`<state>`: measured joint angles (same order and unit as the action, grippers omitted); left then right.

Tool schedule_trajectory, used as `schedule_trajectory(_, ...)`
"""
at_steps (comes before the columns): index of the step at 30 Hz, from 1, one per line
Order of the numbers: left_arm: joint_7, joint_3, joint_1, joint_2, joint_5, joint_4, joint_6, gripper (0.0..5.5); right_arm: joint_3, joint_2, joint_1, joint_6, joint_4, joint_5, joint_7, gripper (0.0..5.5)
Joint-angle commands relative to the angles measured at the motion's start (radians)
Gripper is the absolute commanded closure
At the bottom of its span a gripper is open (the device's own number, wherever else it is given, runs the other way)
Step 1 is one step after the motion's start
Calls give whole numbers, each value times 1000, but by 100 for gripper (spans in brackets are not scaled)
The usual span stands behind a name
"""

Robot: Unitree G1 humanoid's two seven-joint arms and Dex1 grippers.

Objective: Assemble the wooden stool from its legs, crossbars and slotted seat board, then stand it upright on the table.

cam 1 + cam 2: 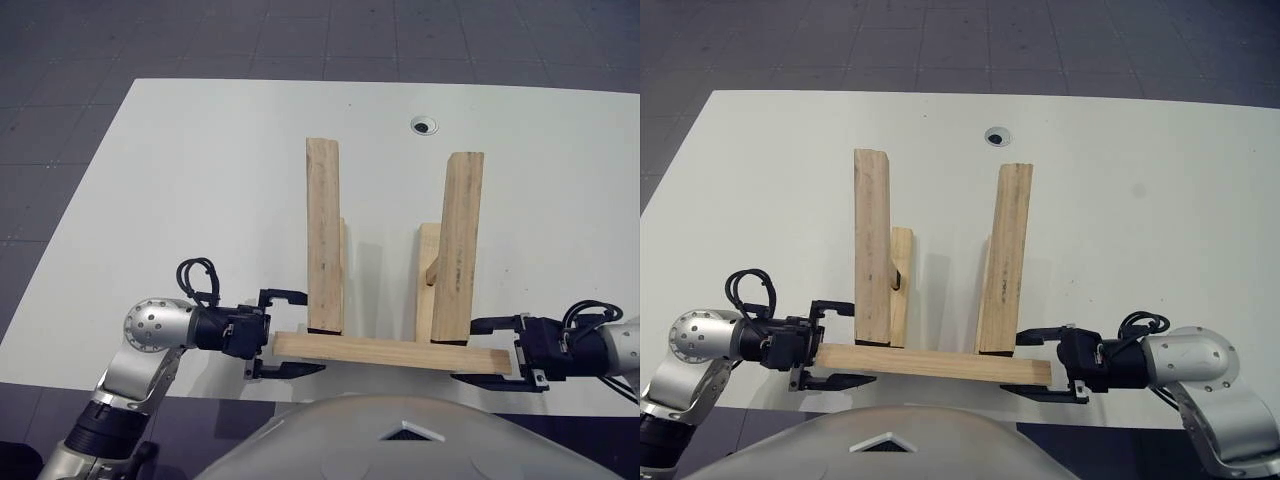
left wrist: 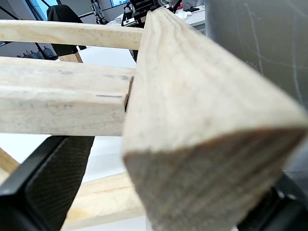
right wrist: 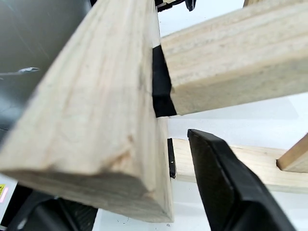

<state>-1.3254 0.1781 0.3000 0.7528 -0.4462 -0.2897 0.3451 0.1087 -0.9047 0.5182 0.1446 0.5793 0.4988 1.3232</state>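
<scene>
Seemingly assembled, the pale wooden stool (image 1: 325,230) lies sideways on the white table (image 1: 180,180); uprighting remains. The left gripper (image 1: 310,333) and right gripper (image 1: 464,350) straddle its slotted seat board (image 1: 390,352) ends, fingers apart.

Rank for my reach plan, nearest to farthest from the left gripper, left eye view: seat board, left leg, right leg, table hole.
1. seat board, at the left gripper
2. left leg, just beyond
3. right leg, rightward
4. table hole, far side
</scene>
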Motion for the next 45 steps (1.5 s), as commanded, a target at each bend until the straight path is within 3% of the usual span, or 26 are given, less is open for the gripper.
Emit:
schedule_trajectory(1,7,9,-17,11,31,-10,-13,203,-6,-9,-24,11,-1,6,-9,342)
schedule_trajectory(4,8,11,-22,21,42,-8,-39,255,-12,-10,-33,15,0,8,-10,396)
schedule_trajectory(14,37,8,-71,37,-5,-43,-285,410,-43,2,-62,20,15,20,-37,405)
schedule_trajectory(19,48,4,-95,32,-30,-46,-359,415,-49,1,-64,14,14,18,-43,412)
schedule_trajectory(29,109,-23,-197,54,-194,-106,-781,415,-28,-12,-99,133,110,-23,-201,413)
schedule_trajectory(33,110,-71,-225,34,-245,-152,-803,415,-11,-10,-149,178,130,-39,-255,413)
schedule_trajectory(39,150,-158,-183,53,-369,-342,-948,415,126,-53,-141,398,294,169,-278,413)
schedule_trajectory(45,178,-183,-174,126,-595,-376,-1238,415,150,-100,-150,649,282,478,-293,413)
